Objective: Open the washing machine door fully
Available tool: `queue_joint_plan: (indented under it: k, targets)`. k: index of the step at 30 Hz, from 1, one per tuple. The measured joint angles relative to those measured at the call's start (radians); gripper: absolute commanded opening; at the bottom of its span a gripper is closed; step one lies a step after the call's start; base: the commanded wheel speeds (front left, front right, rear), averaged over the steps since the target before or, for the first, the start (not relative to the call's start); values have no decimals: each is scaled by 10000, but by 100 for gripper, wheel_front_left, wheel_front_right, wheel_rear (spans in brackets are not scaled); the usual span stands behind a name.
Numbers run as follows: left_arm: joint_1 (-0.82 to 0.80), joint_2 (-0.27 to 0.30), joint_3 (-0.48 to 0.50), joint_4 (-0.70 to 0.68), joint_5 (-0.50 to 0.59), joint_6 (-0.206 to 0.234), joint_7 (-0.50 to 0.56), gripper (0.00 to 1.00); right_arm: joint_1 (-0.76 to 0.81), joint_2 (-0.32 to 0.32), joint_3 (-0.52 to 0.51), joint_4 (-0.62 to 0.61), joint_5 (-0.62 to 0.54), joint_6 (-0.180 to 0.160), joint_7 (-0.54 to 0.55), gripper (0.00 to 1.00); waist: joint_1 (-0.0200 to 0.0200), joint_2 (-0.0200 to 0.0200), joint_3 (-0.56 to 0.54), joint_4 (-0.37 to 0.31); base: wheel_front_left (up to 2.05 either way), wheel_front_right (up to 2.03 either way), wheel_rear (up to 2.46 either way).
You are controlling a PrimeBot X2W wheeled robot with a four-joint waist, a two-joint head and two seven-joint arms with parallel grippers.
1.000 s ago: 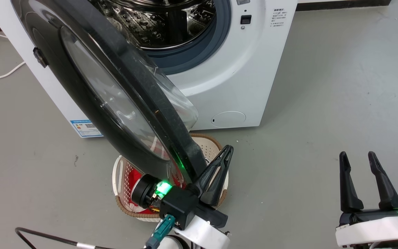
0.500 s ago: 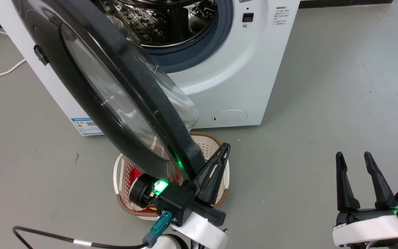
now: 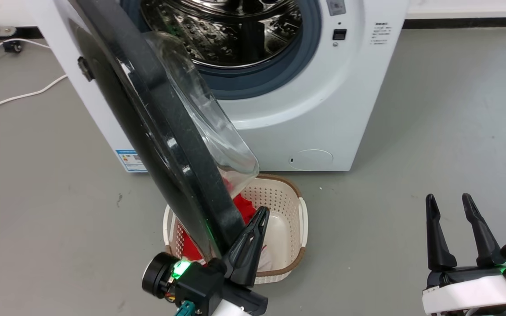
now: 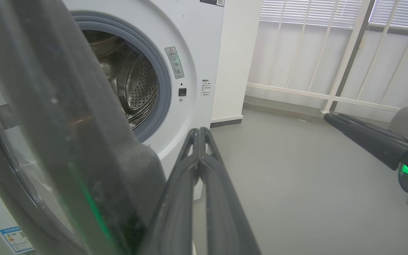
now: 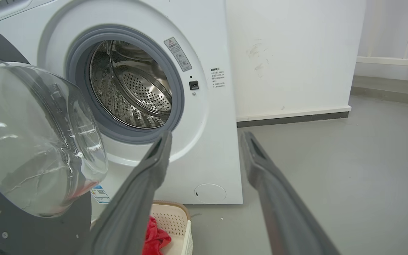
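The washing machine door (image 3: 169,131) stands swung out from its hinge on the machine's left, almost edge-on to me, and its clear glass bowl (image 3: 204,118) faces the steel drum mouth (image 3: 222,30). My left gripper (image 3: 262,211) is shut with nothing in it. Its fingers lie against the inner side of the door's lower free edge. In the left wrist view the door (image 4: 66,141) looms just left of the shut left gripper (image 4: 199,130). My right gripper (image 3: 449,198) stands open at the lower right, well away from the door. From the right wrist, the right gripper (image 5: 207,136) points at the machine, the door's bowl (image 5: 30,141) to its left.
A cream laundry basket (image 3: 299,210) holding red cloth (image 3: 242,206) sits on the floor under the door's lower edge. White cables (image 3: 16,94) trail over the grey floor left of the white machine body (image 3: 314,109). Open floor lies to the right.
The camera has shifted. Measured against the basket, the door's free edge and my left gripper beside it have moved left, so the door stands further open. My right gripper has barely moved.
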Motion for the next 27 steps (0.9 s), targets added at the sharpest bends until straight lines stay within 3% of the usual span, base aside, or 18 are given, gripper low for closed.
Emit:
queue_joint_plan:
  k: [9, 17, 27]
  targets:
    - [790, 349, 336, -629, -81, 500, 42, 0, 149, 2, -151, -272, -107, 0, 174, 100, 0, 0, -102, 873, 0, 0, 0]
    - [1089, 318, 683, -976, -186, 938, -98, 0, 159, 6, -242, -560, -267, 0, 272, 100, 0, 0, -58, 1874, 0, 0, 0]
    - [1324, 539, 2000, -1024, -788, 1406, -518, 0, 178, 6, -261, -892, -424, 0, 631, 100, 0, 0, -20, 2851, 0, 0, 0]
